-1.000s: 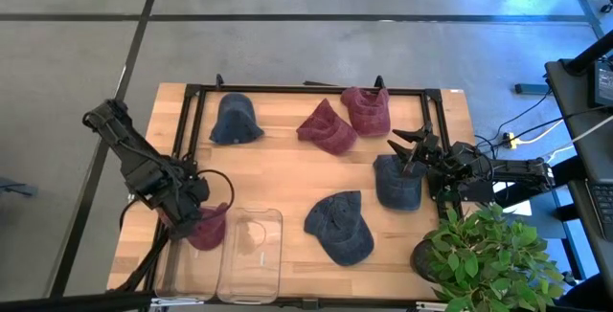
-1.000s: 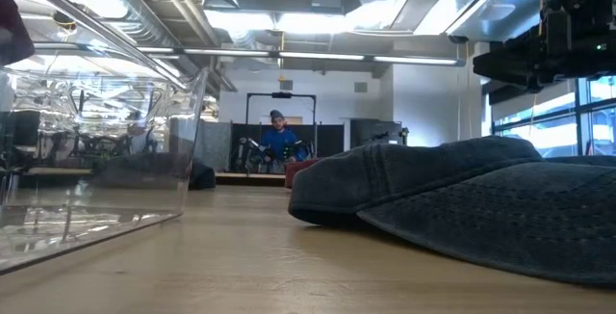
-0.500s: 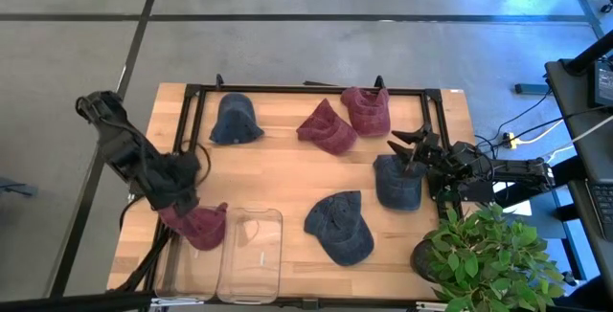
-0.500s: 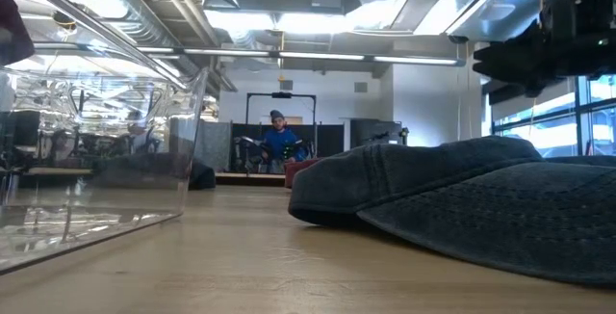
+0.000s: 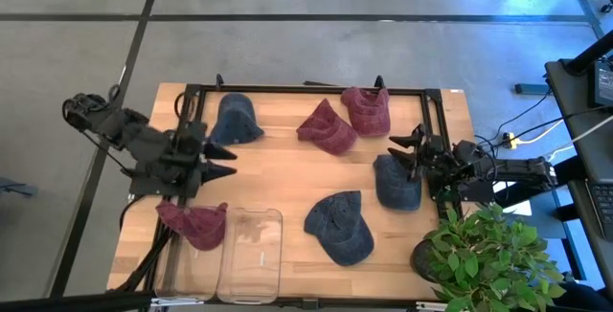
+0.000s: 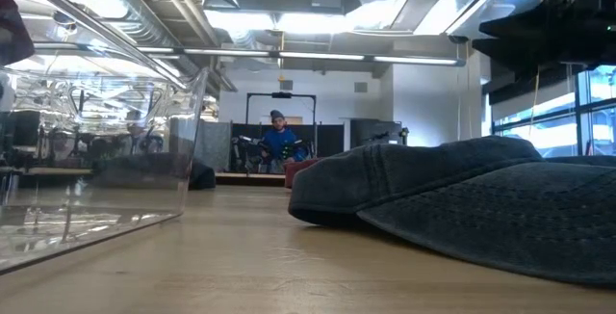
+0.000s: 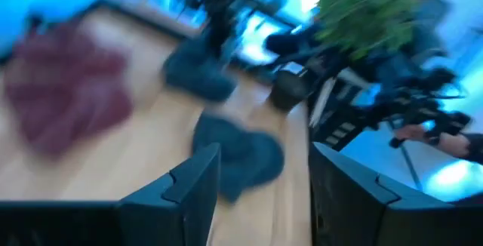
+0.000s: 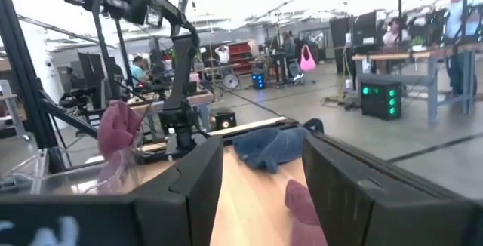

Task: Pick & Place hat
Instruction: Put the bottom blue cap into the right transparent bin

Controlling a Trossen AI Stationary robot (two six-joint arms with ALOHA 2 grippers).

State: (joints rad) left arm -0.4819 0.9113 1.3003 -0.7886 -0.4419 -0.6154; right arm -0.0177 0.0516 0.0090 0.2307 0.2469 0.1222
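Observation:
Six hats are in the high view. A maroon hat (image 5: 194,224) lies over the far left corner of a clear bin (image 5: 251,255). My left gripper (image 5: 218,160) is open and hovers between that hat and a blue hat (image 5: 235,119), pointing toward the table's right. My right gripper (image 5: 406,149) is open above the far edge of another blue hat (image 5: 396,182); in the low view it (image 6: 549,35) hangs well above the table. A third blue hat (image 5: 340,226) lies near the middle, and two maroon hats (image 5: 328,127) (image 5: 367,111) lie by the far edge.
A black frame (image 5: 306,89) runs along the table's far edge and down both sides. A potted plant (image 5: 488,255) stands at the near right corner. Bare wood (image 5: 287,173) lies between the hats at the table's middle. A person (image 6: 279,139) shows far behind the table.
My left gripper has risen from the maroon hat at the bin, moved toward the far edge and turned to point toward the table's right. The maroon hat stays lying at the bin's far left corner, now uncovered.

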